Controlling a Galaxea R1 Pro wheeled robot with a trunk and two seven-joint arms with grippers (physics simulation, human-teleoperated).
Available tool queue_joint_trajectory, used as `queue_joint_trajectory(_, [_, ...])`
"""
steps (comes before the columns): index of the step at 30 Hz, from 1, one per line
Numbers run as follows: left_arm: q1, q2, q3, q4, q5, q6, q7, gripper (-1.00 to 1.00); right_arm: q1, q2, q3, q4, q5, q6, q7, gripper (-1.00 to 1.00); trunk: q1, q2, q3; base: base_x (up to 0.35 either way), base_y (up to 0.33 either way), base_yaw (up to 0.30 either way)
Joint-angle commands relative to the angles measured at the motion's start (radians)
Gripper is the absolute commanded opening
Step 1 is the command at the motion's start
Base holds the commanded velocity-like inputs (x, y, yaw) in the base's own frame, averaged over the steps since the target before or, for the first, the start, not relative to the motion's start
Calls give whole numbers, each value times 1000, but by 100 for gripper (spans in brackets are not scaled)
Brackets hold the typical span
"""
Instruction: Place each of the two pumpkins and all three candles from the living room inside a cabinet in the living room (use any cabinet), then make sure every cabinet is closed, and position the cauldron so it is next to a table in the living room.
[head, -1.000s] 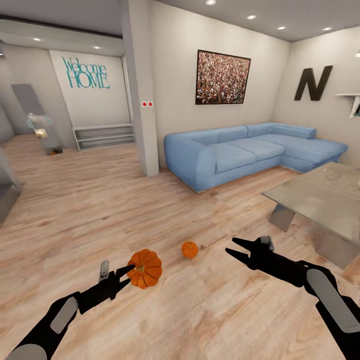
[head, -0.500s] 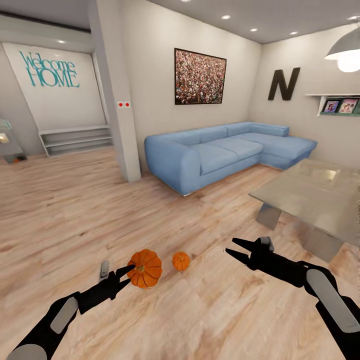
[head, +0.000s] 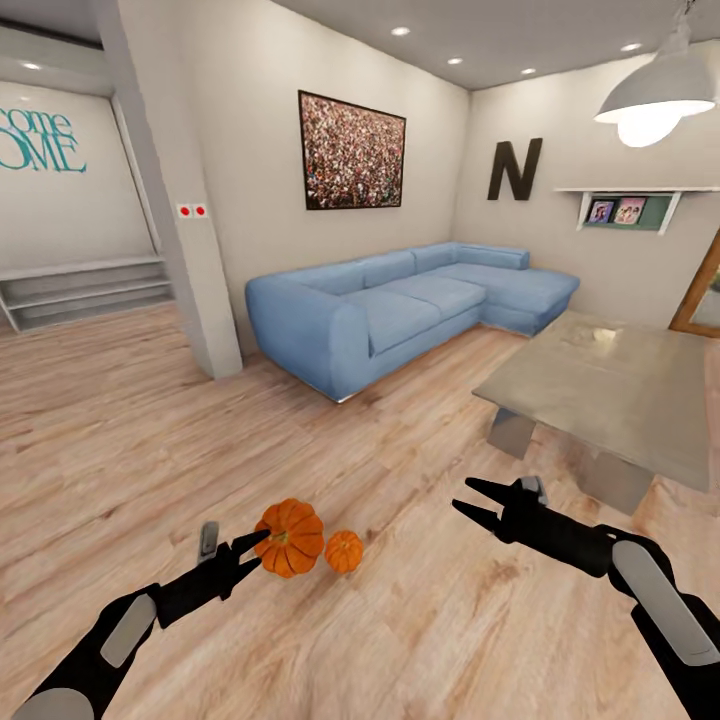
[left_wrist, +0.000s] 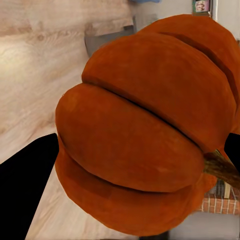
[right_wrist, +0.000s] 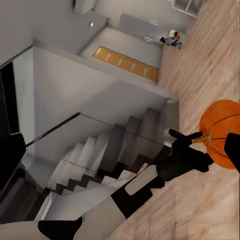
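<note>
the left gripper (head: 262, 548) is clamped on one pumpkin (head: 290, 537), carried low over the floor, while the second pumpkin (head: 343, 551) sits on the boards just beside it. the right gripper (head: 470, 501) hangs empty, fingers spread. they look hard, light and smooth-ribbed, so i'd pinch across the ribs at the widest part, not the stem.

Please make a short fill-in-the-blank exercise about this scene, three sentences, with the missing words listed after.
1. The left gripper is shut on a ______.
2. The second, smaller pumpkin lies on the wooden ______.
3. The right gripper holds nothing and its fingers are ______.

Missing words: pumpkin; floor; open
</note>
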Motion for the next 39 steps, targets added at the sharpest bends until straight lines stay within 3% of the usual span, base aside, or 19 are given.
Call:
queue_joint_trajectory(1, [0,0,3,-1,11,10,0,-100,-1,0,1,1,2,2,5,100,0,0,-1,308,124,-283])
queue_joint_trajectory(6, [0,1,3,0,11,10,0,-100,-1,-1,1,1,2,1,14,100,0,0,-1,308,117,-188])
queue_joint_trajectory(39, [0,1,3,0,11,10,0,-100,-1,0,1,34,3,-1,33,100,0,0,2,308,163,-24])
